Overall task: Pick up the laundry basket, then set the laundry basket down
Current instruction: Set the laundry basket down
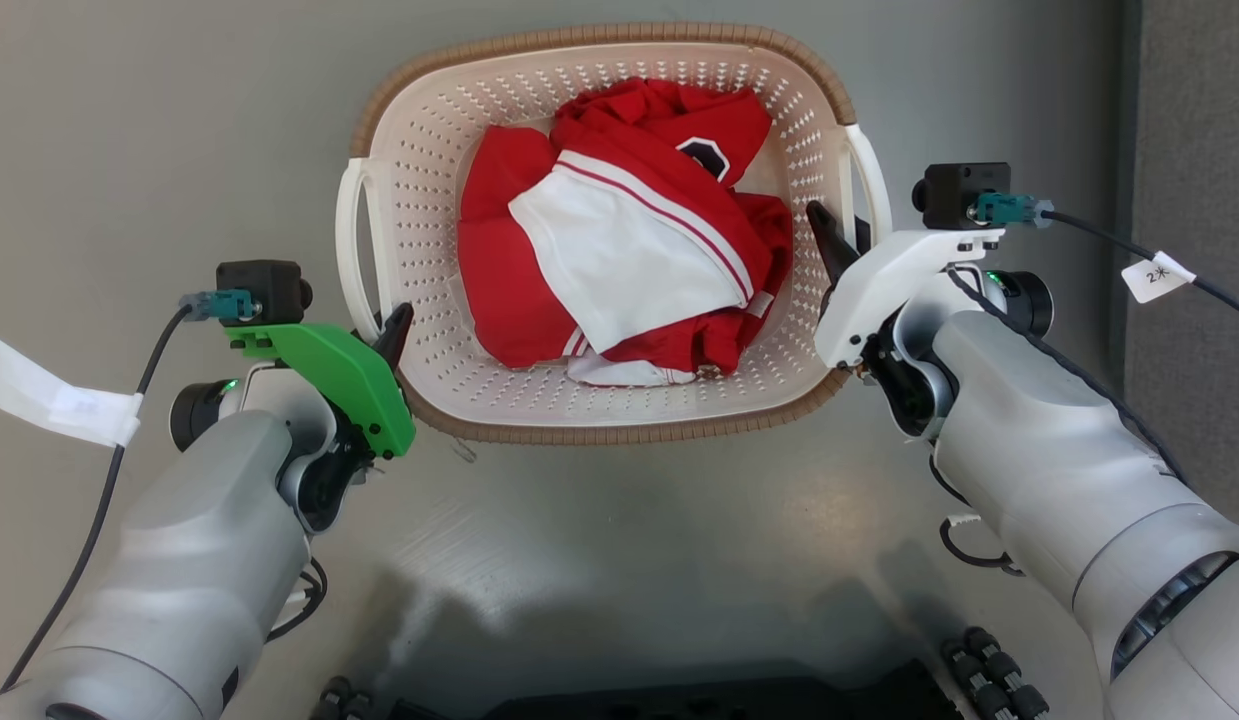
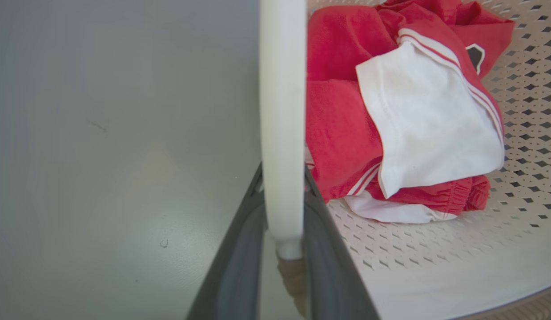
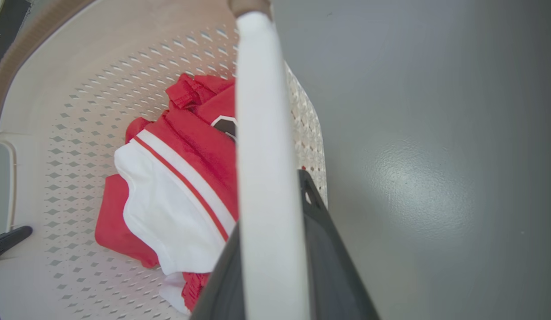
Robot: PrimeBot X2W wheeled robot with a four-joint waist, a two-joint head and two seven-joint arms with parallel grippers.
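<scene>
Basket, clothes inside, over grey surface; lifted or resting, can't tell. Left gripper closed tight on left handle, right gripper on right handle. My worry: uneven arms tilt it and the smooth handles slip.

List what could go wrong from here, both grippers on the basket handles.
1. The left gripper pinches the left handle right at its near end, so it could slip off under load.
2. The right gripper holds the right handle nearer mid-length; uneven grips may tilt the laundry basket and shift the loose red and white clothes.
</scene>
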